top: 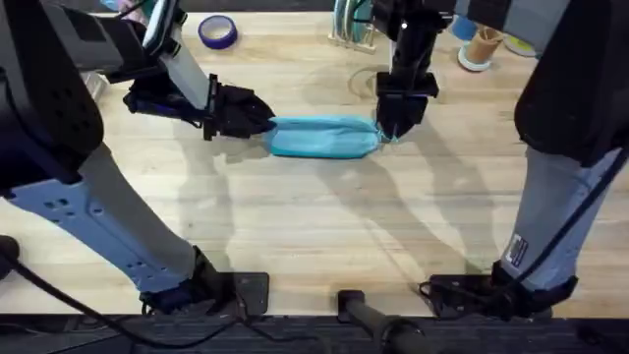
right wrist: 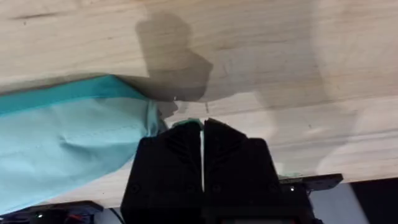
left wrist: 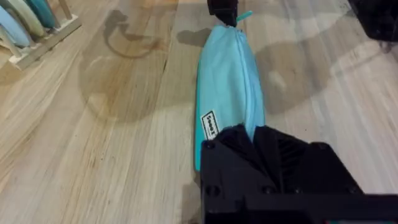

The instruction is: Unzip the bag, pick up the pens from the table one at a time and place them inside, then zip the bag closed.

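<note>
Pale plank worktop (top: 324, 216). Your bag (top: 324, 137) lies flat mid-worktop, nearer the far edge, lengthwise left to right, zipper looks closed. Your left gripper (top: 257, 120) clamps the bag's left end. Your right gripper (right wrist: 203, 134) has its jaws pinched together on the teal pull tab (right wrist: 186, 124) at the right end.

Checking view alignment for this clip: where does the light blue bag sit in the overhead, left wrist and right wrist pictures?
Overhead: the bag lies lengthwise at upper centre of the table, between the left gripper and right gripper.
Left wrist: it runs from top centre down to that gripper's fingers.
Right wrist: its end fills the left side.
Shared landmark: the right gripper at the bag's zipper-pull end, seen in all three.
</note>
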You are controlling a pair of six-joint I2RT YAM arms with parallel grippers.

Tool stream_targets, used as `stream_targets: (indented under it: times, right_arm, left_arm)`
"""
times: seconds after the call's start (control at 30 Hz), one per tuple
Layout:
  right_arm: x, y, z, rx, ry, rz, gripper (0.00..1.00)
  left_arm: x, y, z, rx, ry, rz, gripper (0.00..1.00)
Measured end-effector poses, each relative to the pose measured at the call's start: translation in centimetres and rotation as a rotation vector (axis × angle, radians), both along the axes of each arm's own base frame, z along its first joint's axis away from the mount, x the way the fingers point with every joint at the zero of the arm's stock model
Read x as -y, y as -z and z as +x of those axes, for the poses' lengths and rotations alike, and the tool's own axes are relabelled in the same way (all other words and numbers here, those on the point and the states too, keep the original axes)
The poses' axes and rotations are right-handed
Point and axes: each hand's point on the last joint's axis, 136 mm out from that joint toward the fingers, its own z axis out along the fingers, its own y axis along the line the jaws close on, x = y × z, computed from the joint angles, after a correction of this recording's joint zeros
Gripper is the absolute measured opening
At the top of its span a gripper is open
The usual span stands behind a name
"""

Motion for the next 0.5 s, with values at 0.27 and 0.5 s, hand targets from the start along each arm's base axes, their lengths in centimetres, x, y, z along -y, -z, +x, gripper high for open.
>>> stream_targets:
  times: [0.27,0.5]
  right_arm:
    - [0.8,0.0,0.4,-0.005,0.047,0.029,0.033]
    - [2.7,0.1,0.9,-0.003,0.051,0.005,0.033]
  left_arm:
    - [0.1,0.0,0.0,0.001,0.001,-0.002,0.042]
    - [0.3,-0.1,0.0,0.003,0.008,-0.003,0.042]
